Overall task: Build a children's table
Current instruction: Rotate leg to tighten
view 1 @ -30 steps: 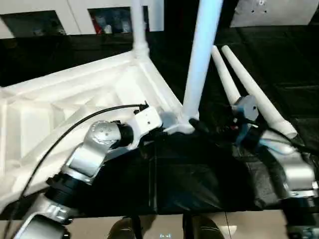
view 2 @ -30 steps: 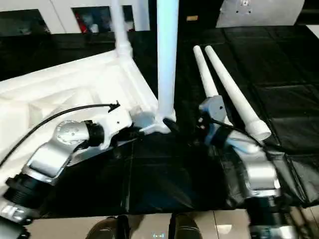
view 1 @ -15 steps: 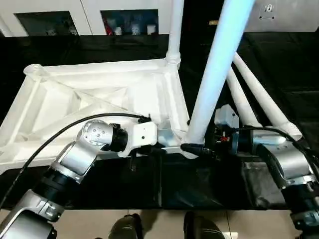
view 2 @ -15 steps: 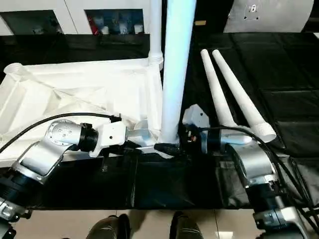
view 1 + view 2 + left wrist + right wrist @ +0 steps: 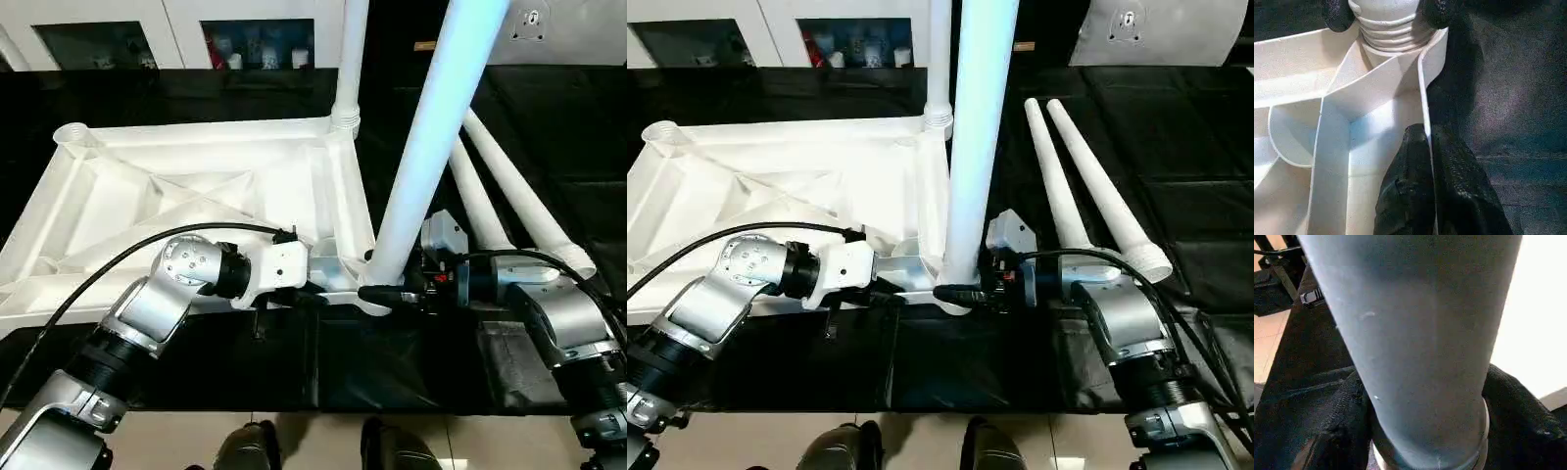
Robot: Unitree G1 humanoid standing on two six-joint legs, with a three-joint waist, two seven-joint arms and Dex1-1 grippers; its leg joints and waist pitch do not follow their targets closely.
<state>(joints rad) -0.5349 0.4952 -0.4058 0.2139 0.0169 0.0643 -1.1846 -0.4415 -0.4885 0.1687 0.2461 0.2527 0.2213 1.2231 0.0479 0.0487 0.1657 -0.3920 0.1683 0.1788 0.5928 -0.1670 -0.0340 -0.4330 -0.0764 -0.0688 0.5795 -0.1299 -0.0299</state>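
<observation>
The children's table [image 5: 196, 186] lay upside down on the black-covered work table [image 5: 1176, 147], its ribbed underside facing up. Two of its round corner sockets held legs: a far leg [image 5: 939, 59] stood upright in the far socket, and a near leg [image 5: 431, 147] rose from the near socket [image 5: 370, 294]. Two loose legs [image 5: 1097, 196] lay side by side on the black cover beside the top. The left gripper [image 5: 1427, 161] was clenched on the thin rim wall of the top, just beside the near socket. The right gripper [image 5: 1425, 431] grasped the near leg at its base, one black finger on each side.
</observation>
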